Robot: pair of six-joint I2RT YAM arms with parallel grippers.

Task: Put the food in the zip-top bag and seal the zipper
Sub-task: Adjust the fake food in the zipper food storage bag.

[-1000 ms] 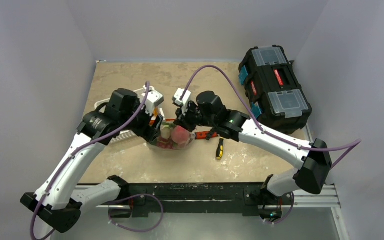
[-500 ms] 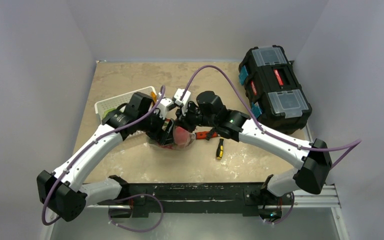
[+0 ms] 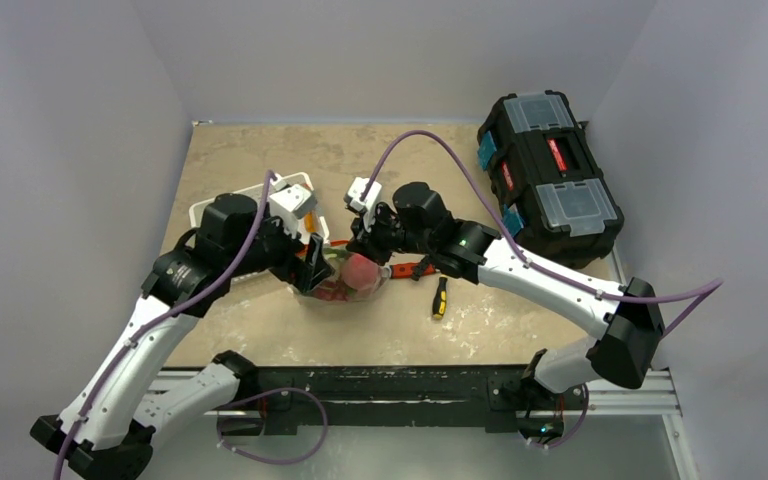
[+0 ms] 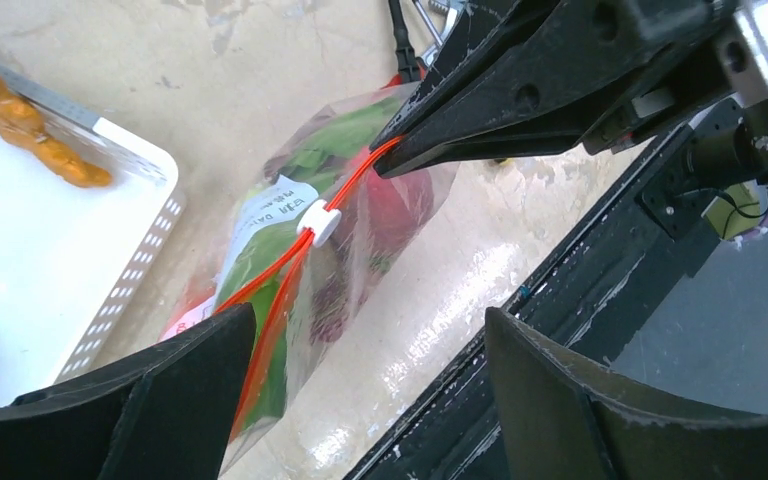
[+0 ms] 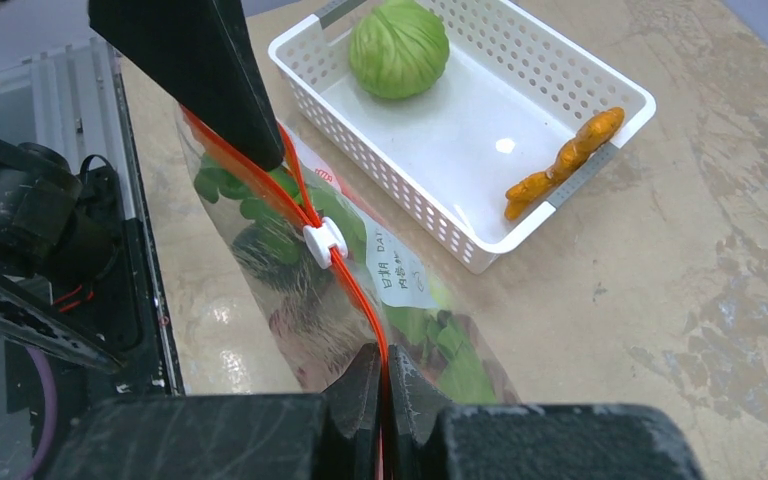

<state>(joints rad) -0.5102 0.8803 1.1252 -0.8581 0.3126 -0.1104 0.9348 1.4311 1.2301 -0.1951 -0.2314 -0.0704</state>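
Bag [image 5: 290, 300] at tabletop middle; right gripper [image 5: 382, 375] pinches zipper [image 5: 355, 290] end, left gripper [image 4: 370, 315] wide open astride other end. White slider [image 5: 322, 240] midway: sealing half done. Outside, in basket [image 5: 560, 60]: cabbage [image 5: 398, 47], orange piece [image 5: 565, 150]. Next, I judge: left gripper closes on slider, drags it along.

Black toolbox [image 3: 548, 165], white basket [image 5: 440, 225], screwdriver [image 3: 440, 297]

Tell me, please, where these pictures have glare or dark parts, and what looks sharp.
Top external view: soft, even light, no hard shadows, only moderately sharp. Left wrist view: the table shines beside the bag; the left gripper's fingers are dark, with little detail. Right wrist view: a bright spot lies on the basket floor; the cabbage is sharp.
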